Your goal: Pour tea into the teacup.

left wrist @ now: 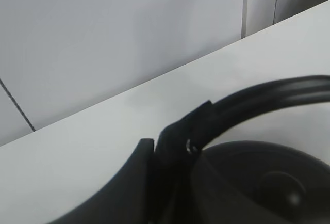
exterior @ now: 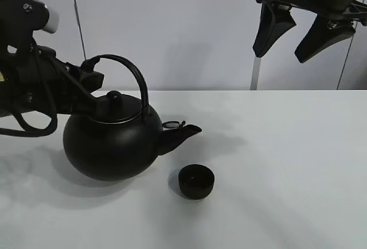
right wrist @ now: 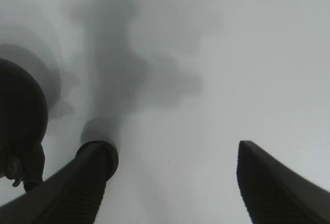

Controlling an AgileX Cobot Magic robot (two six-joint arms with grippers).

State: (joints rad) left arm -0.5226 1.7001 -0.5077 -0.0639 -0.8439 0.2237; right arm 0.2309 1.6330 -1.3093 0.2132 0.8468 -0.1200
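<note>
A big round black kettle (exterior: 112,143) with an arched handle (exterior: 135,74) stands left of centre, its short spout (exterior: 182,132) pointing right. The small black teacup (exterior: 196,181) sits on the table just below the spout tip. My left gripper (exterior: 93,81) is shut on the left end of the handle; the left wrist view shows its fingers (left wrist: 154,167) clamped on the handle (left wrist: 268,97) above the lid (left wrist: 268,180). My right gripper (exterior: 301,31) hangs high at the top right, open and empty. The right wrist view shows the teacup (right wrist: 111,158) partly behind one finger (right wrist: 72,193).
The white table (exterior: 287,146) runs to a grey wall behind. The kettle body (right wrist: 20,113) shows at one edge of the right wrist view. I cannot tell whether the kettle rests on the table or hangs just above it.
</note>
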